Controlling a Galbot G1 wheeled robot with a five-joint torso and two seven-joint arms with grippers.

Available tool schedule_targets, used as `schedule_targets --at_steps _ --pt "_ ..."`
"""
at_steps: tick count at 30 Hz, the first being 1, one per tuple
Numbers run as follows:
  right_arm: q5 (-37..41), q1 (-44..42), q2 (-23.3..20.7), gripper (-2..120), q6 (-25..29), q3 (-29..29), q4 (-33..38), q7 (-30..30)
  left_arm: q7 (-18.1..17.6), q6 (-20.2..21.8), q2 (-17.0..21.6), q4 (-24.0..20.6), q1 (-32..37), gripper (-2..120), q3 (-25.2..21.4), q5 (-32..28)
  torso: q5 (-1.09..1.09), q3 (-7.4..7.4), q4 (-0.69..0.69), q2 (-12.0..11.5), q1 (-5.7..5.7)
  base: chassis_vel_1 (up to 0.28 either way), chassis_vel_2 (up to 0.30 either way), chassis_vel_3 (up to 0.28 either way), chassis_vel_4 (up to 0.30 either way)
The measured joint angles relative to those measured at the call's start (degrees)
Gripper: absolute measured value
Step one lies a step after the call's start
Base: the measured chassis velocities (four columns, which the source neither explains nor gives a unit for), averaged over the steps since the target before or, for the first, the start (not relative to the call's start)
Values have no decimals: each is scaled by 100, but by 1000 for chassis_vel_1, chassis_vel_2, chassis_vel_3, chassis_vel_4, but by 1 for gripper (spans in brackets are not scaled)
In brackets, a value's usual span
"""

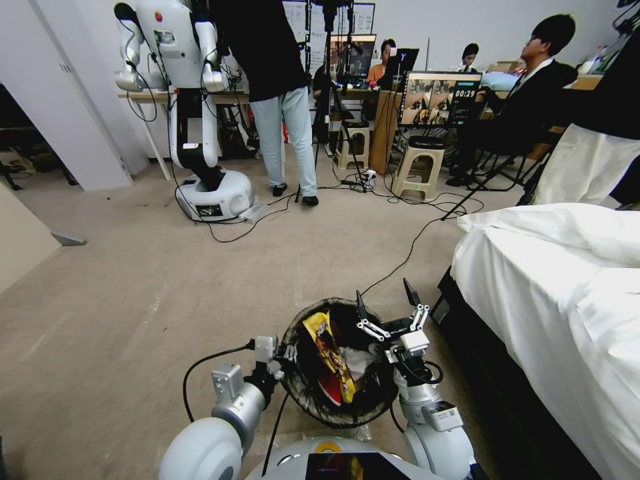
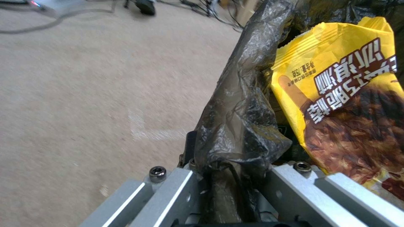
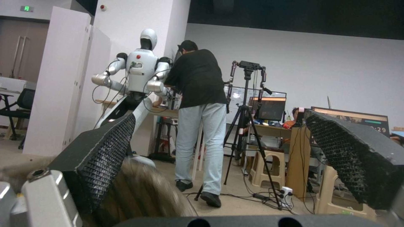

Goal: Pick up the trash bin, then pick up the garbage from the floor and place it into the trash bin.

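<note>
Beige-grey carpet, the floor (image 1: 133,300), runs from the near foreground to a far wall crowded with desks, stools, a tripod and loose cables. At far left stands a second white robot (image 1: 187,100) on a round base, with a person in a black top and pale jeans just to its right. Near the centre of the head view, the trash bin (image 1: 313,400) hangs above the carpet, its black bag folded over the rim. The left gripper (image 1: 283,355) is at the bin's left rim, and the left wrist view shows its metal fingers (image 2: 290,183) closed on the bunched black bag (image 2: 240,126) at that rim. Inside the bin a yellow wrapper (image 1: 328,353) stands upright, with something red and something white below it; the same wrapper (image 2: 349,104) sits just beside the gripped rim. The right gripper (image 1: 387,303) is at the bin's far right rim, its black-padded fingers (image 3: 105,154) spread wide with nothing between them. At right, a bed under a white sheet (image 1: 567,300) runs along the scene's edge.
</note>
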Motion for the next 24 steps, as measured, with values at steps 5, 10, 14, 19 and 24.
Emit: schedule_targets --at_steps 5,10,14,19,24 --pt "-26 -1 -2 100 23 -2 0 -14 -70 0 -2 1 -159 2 -412 -188 0 0 0 0 0 0 0 0 0" --pt "-35 5 5 100 33 -37 -16 -19 -130 -7 -39 2 -225 2 -614 -282 0 0 0 0 0 0 0 0 0" --pt "-42 7 8 100 41 -46 -33 -22 -232 -72 -93 4 -279 2 -723 -298 0 0 0 0 0 0 0 0 0" --pt "-51 4 2 100 47 -61 -58 -23 -416 -148 -139 5 -366 2 -983 -470 0 0 0 0 0 0 0 0 0" --pt "-58 3 -7 100 48 -93 -69 -25 -618 -162 -164 7 -422 2 -1236 -703 0 0 0 0 0 0 0 0 0"
